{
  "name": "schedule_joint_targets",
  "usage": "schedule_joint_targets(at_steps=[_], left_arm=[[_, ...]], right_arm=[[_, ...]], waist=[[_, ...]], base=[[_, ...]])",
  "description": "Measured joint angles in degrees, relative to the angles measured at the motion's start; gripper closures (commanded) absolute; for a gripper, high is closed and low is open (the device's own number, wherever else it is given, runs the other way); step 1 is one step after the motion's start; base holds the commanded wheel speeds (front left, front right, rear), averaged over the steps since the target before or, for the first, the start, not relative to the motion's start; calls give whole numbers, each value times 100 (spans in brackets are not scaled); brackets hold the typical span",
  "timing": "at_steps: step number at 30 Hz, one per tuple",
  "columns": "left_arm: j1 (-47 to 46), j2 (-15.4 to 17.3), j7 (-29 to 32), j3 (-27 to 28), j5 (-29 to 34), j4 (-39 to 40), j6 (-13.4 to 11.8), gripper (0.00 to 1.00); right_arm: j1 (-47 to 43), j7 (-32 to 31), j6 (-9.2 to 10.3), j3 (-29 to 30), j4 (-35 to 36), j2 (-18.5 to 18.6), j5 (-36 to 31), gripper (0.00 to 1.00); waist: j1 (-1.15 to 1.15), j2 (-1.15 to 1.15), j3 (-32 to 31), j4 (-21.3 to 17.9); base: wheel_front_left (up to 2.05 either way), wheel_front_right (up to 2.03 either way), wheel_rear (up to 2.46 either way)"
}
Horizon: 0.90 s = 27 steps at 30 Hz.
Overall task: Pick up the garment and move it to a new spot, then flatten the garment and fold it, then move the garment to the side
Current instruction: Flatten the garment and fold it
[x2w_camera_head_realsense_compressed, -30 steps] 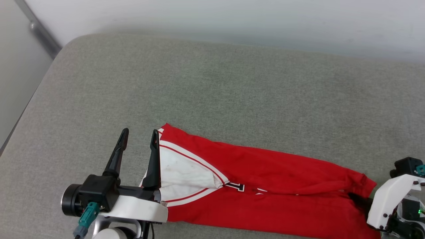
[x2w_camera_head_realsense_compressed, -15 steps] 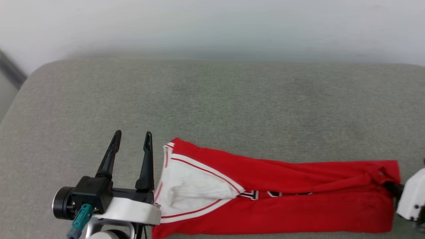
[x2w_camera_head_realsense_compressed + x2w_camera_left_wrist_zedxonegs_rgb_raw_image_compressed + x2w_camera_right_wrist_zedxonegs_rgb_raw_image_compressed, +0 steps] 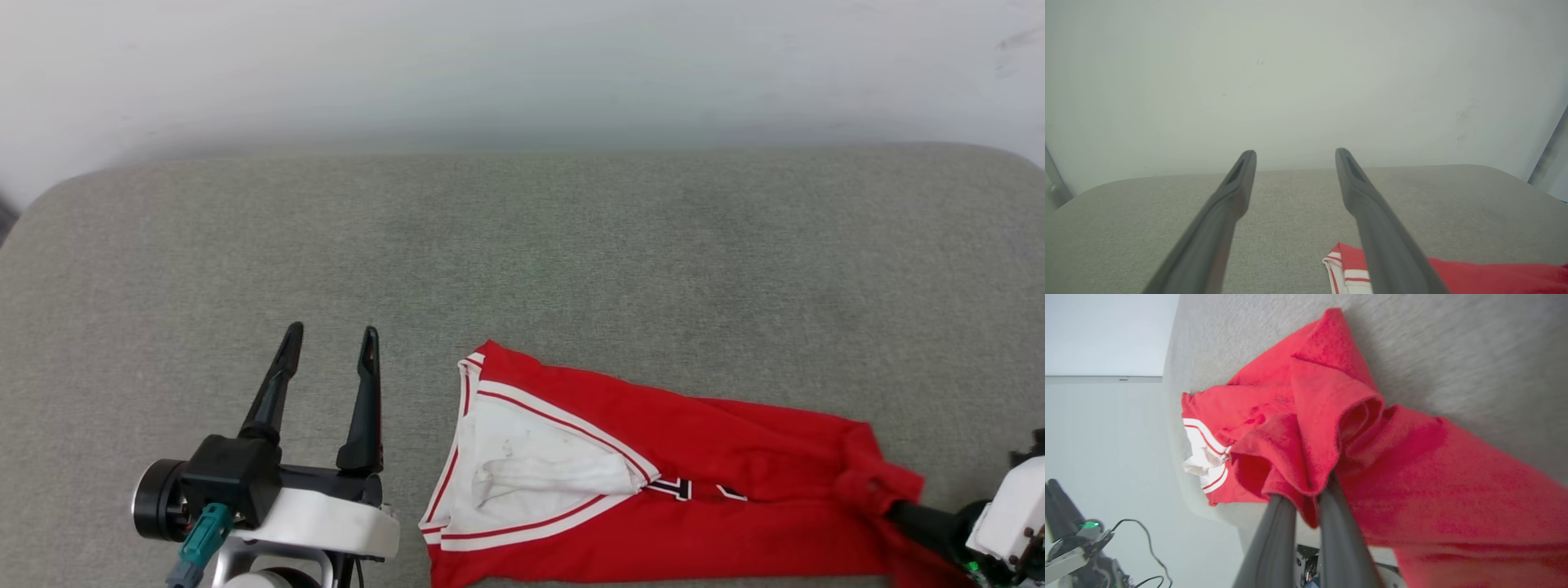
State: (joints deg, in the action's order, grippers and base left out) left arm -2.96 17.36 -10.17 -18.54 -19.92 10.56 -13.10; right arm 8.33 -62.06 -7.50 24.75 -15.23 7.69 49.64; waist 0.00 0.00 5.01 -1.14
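The garment [image 3: 702, 433], red with a white sleeve [image 3: 531, 457] and striped trim, lies folded in a long band on the grey cushion [image 3: 522, 245]. Part of its black-and-white lettering [image 3: 678, 488] peeks out at the fold. My right gripper [image 3: 888, 502] is shut on the bunched red right end, its fingertips buried in the cloth. In the right wrist view the garment [image 3: 1412, 457] drapes over that gripper [image 3: 1306, 494]. My left gripper [image 3: 331, 333] stands open to the left of the sleeve, apart from it, nothing between its fingers. The left wrist view shows this gripper [image 3: 1295, 152] with the garment's corner [image 3: 1474, 273] at lower right.
A pale wall [image 3: 522, 65] runs behind the cushion's far edge. The cushion's rounded corners show at far left [image 3: 49, 204] and far right [image 3: 1012, 163]. Bare grey cushion lies beyond the garment and left of my left gripper.
The head view has swung right. The garment has slid right, away from my left gripper, which had overlapped the sleeve in that view. Its right end is now bunched in my right gripper.
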Motion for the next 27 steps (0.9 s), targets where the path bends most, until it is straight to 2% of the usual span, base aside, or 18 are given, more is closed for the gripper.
schedule_joint_targets(at_steps=[3, 6, 9, 13, 22, 27], left_arm=[[-2, -3, 11, -29, -7, -13, 5, 0], [-7, -1, 18, -38, -8, -19, 7, 0], [-52, -9, 24, -86, -38, -30, 33, 0], [-104, -52, 15, -134, -52, -70, 58, 0], [-347, -252, -130, -285, -126, -245, 165, 0], [-543, -420, -253, -389, -144, -386, 259, 0]], right_arm=[[126, -598, 0, 277, -103, -339, 590, 100], [296, -1065, 0, 361, -266, -455, 1218, 100], [466, -1157, 0, -1, -578, -454, 2003, 100], [639, -772, 0, -773, -714, -467, 2536, 100], [1187, 365, 0, -2551, -739, -474, 3031, 100], [1660, 1182, 0, -3076, -842, -476, 2494, 100]], waist=[[0, 0, -17, 74], [0, 0, -28, 174], [0, 0, -28, 298], [0, 0, -6, 502], [0, 0, 238, 1026], [0, 0, 549, 1236]], base=[[0, 0, 0], [0, 0, 0], [0, 0, 0], [0, 0, 0], [0, 0, 0], [0, 0, 0]])
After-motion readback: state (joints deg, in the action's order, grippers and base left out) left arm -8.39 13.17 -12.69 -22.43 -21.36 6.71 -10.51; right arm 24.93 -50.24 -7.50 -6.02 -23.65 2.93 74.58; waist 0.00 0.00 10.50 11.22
